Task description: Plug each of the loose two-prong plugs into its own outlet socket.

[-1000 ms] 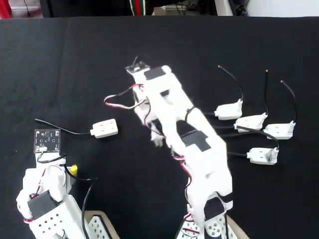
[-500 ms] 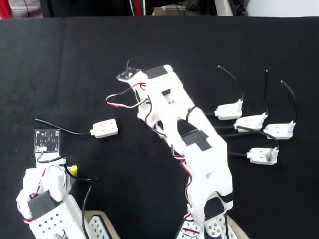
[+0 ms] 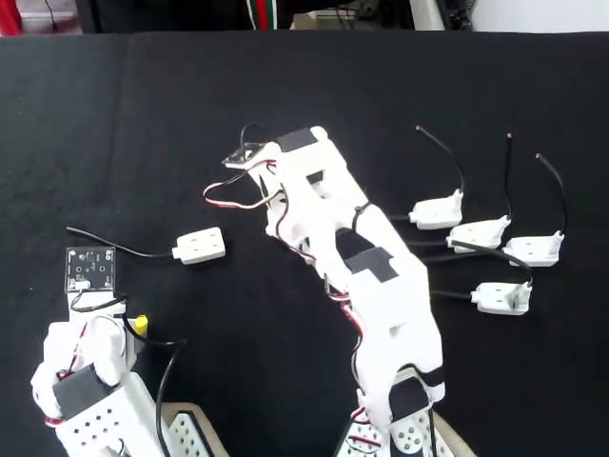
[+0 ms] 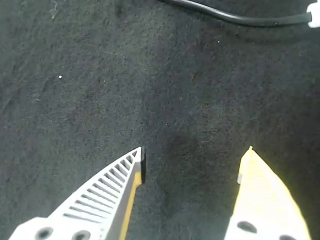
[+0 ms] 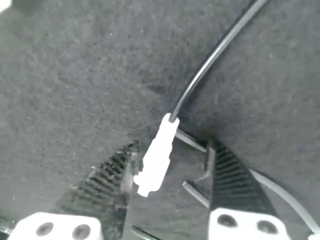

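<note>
Looks mostly done, judging by the layout; at the right of the black cloth (image 3: pixel 143 114), counts four white sockets (image 3: pixel 481 233) in a cluster, each with a dark lead running into it and apparently mated, though too small to confirm fully seated prongs; leaves, well apart toward the left, a lone socket (image 3: pixel 200 246) with a thin tail (image 4: pixel 240 19) and nothing visible in its face; appears to be the one unfilled.

Has the outstanding piece under the outstretched right arm (image 3: pixel 381 286), between cluster and lone socket; in the wrist view, shows the right gripper (image 5: pixel 171 147) half open and still closing with the white plug (image 5: pixel 156 160) inside it; has the plug's body near one finger, with two prongs (image 5: pixel 192 141) pointing across at the other finger and the cable (image 5: pixel 215 55) trailing away over the cloth; reads as a loose straddle rather than a grip, yet cannot be called certain at the prong side.

Parks the left arm (image 3: pixel 86 390) at the near left corner; spreads the left gripper (image 4: pixel 195 150) wide over bare cloth, holding nothing, with a stretch of the tail passing beyond the tips.

Leaves, then, one mating to do: probably calls for turning the prongs toward the lone socket's face and pushing home; may need the socket braced, being light and free on the cloth; risks sliding it otherwise.
</note>
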Available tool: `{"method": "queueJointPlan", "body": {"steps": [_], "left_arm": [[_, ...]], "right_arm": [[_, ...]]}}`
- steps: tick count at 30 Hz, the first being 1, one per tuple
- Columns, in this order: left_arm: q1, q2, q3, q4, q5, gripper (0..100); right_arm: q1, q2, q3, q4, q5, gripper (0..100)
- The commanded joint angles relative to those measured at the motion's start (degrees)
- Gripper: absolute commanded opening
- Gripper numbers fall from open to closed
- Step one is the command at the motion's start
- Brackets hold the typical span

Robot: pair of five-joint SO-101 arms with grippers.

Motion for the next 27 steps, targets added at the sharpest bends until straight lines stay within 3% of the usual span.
{"method": "queueJointPlan", "body": {"steps": [1,6,18,22,27], "left_arm": [[0.7,-0.2,-0.3,0.2,-0.7,31],[0.7,-0.2,-0.3,0.2,-0.7,31],[0.7,-0.2,-0.3,0.1,-0.7,31],[0.7,-0.2,-0.3,0.0,-0.7,31],[0.7,-0.2,-0.3,-0.1,-0.7,31]], "right_arm": [[-0.4,1.3,-1.3,-0.7,1.0,16.8],[-0.4,1.3,-2.2,-0.8,1.1,0.7],[0.4,1.1,-14.5,10.1,0.5,1.2],[0.5,-2.7,-18.9,9.7,-6.8,1.2],[-2.8,-14.3,-13.8,5.2,-11.2,1.2]]}}
